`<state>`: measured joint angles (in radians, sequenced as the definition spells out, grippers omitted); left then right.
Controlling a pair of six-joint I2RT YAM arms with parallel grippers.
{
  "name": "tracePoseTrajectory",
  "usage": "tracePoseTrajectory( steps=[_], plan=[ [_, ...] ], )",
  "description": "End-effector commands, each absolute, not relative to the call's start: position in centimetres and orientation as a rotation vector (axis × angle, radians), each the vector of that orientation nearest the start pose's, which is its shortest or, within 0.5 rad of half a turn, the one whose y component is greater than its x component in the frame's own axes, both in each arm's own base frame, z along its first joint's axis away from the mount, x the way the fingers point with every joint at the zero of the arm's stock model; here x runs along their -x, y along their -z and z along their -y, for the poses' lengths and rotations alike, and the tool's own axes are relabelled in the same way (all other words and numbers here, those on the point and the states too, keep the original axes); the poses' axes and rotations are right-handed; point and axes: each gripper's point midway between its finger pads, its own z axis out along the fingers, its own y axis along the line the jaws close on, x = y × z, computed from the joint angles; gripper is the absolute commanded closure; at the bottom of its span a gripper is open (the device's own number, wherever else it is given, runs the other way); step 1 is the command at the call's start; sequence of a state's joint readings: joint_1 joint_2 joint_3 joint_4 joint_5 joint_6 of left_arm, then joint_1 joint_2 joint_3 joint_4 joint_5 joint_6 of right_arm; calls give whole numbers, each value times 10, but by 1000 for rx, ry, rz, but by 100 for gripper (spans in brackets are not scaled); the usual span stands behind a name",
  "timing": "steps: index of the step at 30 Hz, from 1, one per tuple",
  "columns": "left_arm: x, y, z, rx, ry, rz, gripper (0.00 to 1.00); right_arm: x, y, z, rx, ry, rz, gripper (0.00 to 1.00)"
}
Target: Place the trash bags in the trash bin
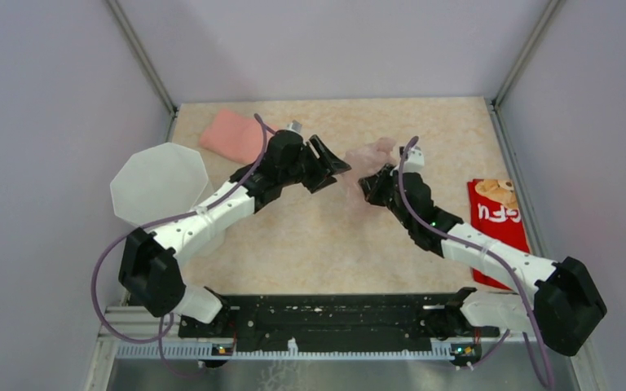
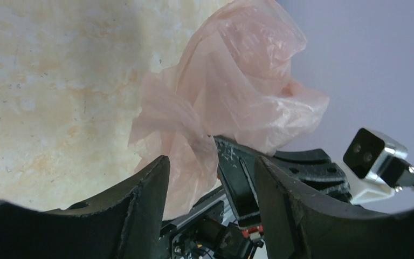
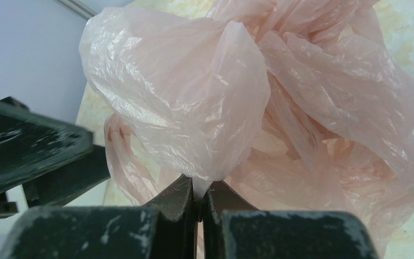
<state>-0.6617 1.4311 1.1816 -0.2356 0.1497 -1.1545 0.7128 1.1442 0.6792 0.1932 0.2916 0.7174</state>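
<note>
The pale pink film trash bag is bunched up and held above the middle back of the table. My right gripper is shut on a fold at its lower edge; the right wrist view shows the jaws pinching the film of the bag. My left gripper is open just left of the bag. In the left wrist view its gripper straddles a hanging flap of the bag and one of the right gripper's fingers. The white faceted trash bin stands at the far left, partly behind the left arm.
A folded salmon-pink cloth lies at the back left, between the bin and the left gripper. A flat red packet with white lettering lies at the right edge under the right arm. Grey walls close the sides and back.
</note>
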Motion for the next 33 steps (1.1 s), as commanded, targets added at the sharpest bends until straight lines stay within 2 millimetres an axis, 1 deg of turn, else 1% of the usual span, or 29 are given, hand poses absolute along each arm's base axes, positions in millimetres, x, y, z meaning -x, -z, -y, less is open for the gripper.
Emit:
tracePoseTrajectory(
  steps=[1, 4, 7, 8, 10, 11, 13, 14, 15, 18, 20, 21, 23, 24, 26, 27, 29, 33],
  plan=[
    [-326, -262, 338, 444, 1278, -2197, 37, -309, -239, -243, -181, -760, -1794, 100],
    [-329, -254, 342, 428, 1258, -2221, 41, -305, -239, -241, -177, -759, -1796, 100],
    [-332, -241, 345, 414, 1240, -2246, 51, -300, -241, -235, -177, -756, -1791, 100],
    [-332, -239, 347, 396, 1248, -2244, 55, -298, -243, -233, -175, -756, -1786, 100],
    [-337, -239, 349, 356, 1243, -2226, 71, -294, -240, -232, -155, -755, -1796, 100],
    [-339, -242, 351, 318, 1240, -2211, 79, -292, -237, -232, -143, -747, -1811, 100],
    [-341, -256, 356, 205, 1246, -2172, 93, -287, -226, -233, -103, -734, -1857, 100],
    [-341, -268, 360, 129, 1260, -2138, 98, -284, -218, -233, -79, -720, -1893, 100],
    [-339, -278, 365, 48, 1283, -2105, 100, -282, -210, -234, -56, -712, -1924, 100],
    [-323, -298, 376, -188, 1341, -2018, 100, -273, -181, -238, 9, -680, -2044, 100],
    [-308, -305, 378, -288, 1368, -1977, 100, -269, -157, -238, 23, -645, -2133, 100],
    [-301, -312, 378, -336, 1386, -1933, 100, -267, -144, -238, 25, -626, -2177, 100],
    [-287, -317, 377, -393, 1425, -1876, 100, -265, -119, -237, 15, -587, -2258, 100],
    [-279, -320, 376, -427, 1452, -1842, 100, -263, -110, -239, 17, -579, -2290, 100],
    [-270, -317, 372, -448, 1465, -1831, 100, -263, -97, -243, 20, -571, -2339, 100],
    [-267, -315, 370, -459, 1465, -1822, 100, -263, -94, -245, 23, -574, -2352, 100],
    [-266, -298, 364, -448, 1422, -1869, 100, -264, -94, -250, 25, -595, -2351, 100],
    [-273, -257, 344, -370, 1264, -2003, 100, -268, -111, -250, 31, -600, -2313, 100]
  ],
)
